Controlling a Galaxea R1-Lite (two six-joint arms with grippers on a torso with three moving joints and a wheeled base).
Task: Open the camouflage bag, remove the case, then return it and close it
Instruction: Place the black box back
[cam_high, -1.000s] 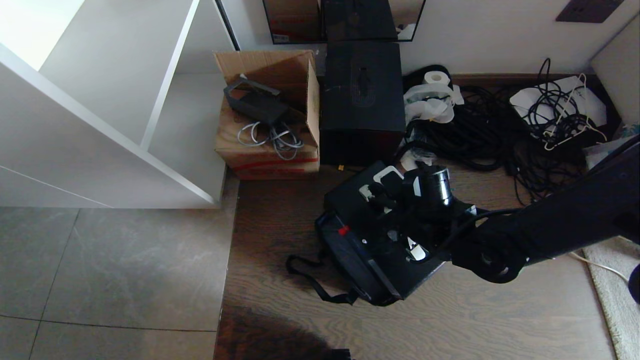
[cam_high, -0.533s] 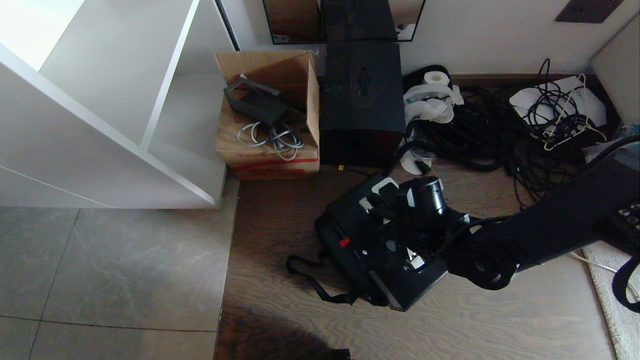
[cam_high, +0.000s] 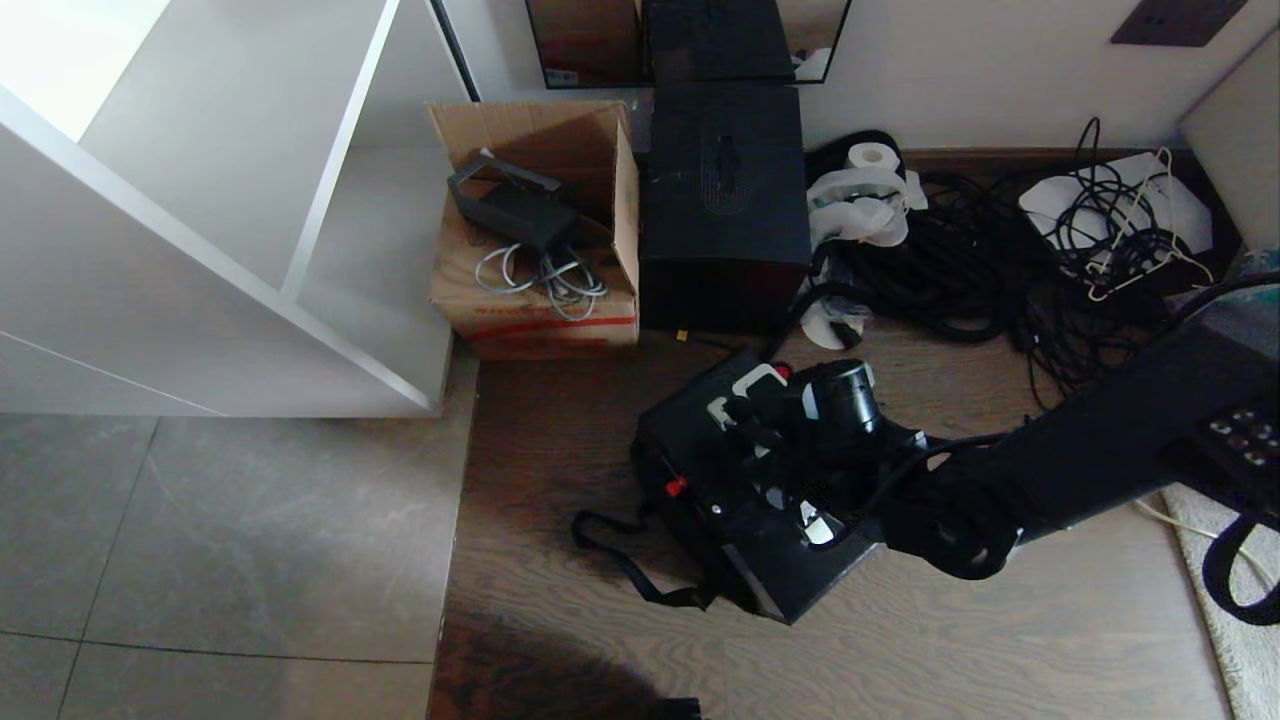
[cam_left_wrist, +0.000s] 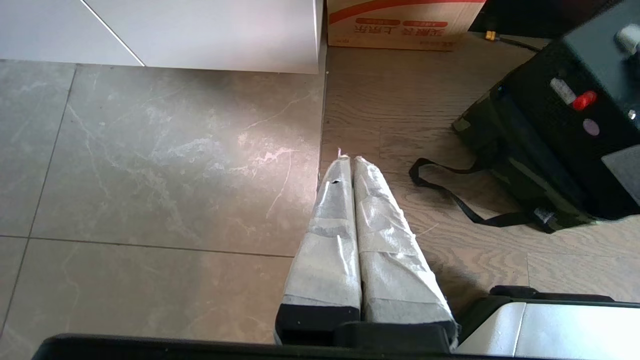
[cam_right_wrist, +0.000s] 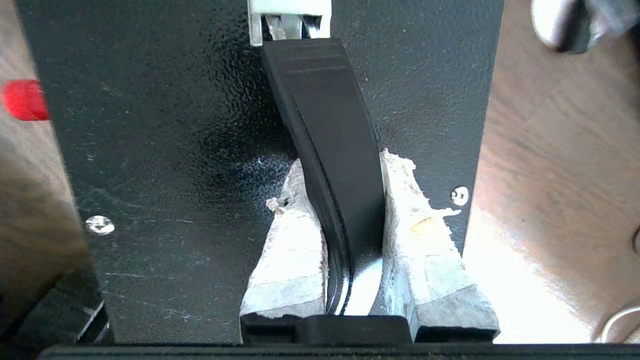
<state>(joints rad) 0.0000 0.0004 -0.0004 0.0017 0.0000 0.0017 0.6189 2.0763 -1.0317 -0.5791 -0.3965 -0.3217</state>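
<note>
So at this point the right end effector (cam_right_wrist: 345, 220) was clenched on the case's strap handle (cam_right_wrist: 325, 125), one padded finger (cam_right_wrist: 290, 240) on each side of the strap, gripping it around mid-length. The case (cam_high: 745, 500) was sitting directly under the end effector, over the camouflage bag (cam_left_wrist: 515, 165), which lay on the wood floor just in front of the tall black box (cam_high: 724, 190). The bag's black strap (cam_high: 625, 560) trailed out on the floor on the side away from that box. The key bit for the next move, as far as I could judge: the case's long axis ran diagonally, one end pointing toward the black box and the other away from it, and it looked lined up with the bag underneath. Couldn't tell whether it was already seated inside or just above the opening, since the arm covered a lot of it. The handle ran along that same long axis, so the grip crossed it. The right arm was clearly the one on the job; the left end effector (cam_left_wrist: 350, 165) hung over the floor on the far side of the bag from the right arm, fingers pressed together, holding nothing. The cardboard box (cam_high: 535, 230) beside the black box wasn't involved.
</note>
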